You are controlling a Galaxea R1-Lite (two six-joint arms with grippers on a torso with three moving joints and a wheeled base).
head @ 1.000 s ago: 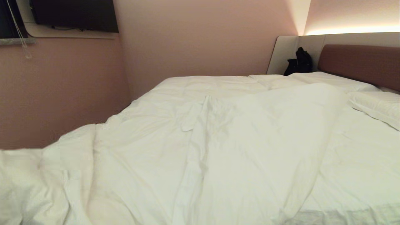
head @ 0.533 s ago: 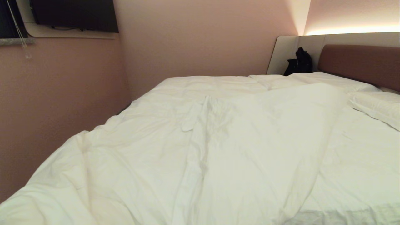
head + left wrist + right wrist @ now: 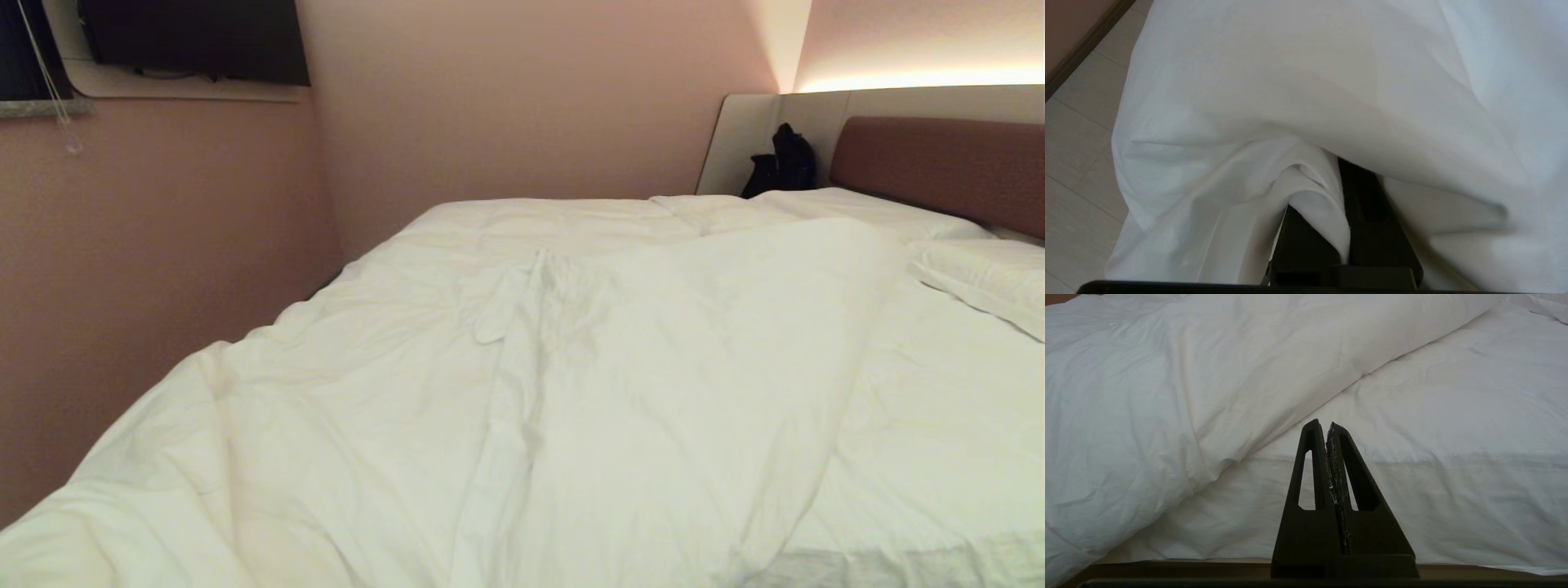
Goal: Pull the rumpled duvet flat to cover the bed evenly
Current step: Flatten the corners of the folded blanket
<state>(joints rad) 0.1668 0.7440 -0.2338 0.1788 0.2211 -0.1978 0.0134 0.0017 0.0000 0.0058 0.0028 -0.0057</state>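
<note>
Risk: left claw (image 3: 1337,212), clamped on a thin fold of the duvet (image 3: 522,392) hanging off the bed (image 3: 898,457) foot corner, may lose it under pull; right claw (image 3: 1327,430) shut, empty.

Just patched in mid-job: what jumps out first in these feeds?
The big, puffy white duvet dominates, lying rumpled and slanted across the wide white-sheeted bed, so bare sheet shows on the robot's right below a flat white pillow. The left hand is shut on a fold of the duvet's edge, hanging above pale floor tiles. The right hand is shut, empty, pointing at the mattress side.
</note>
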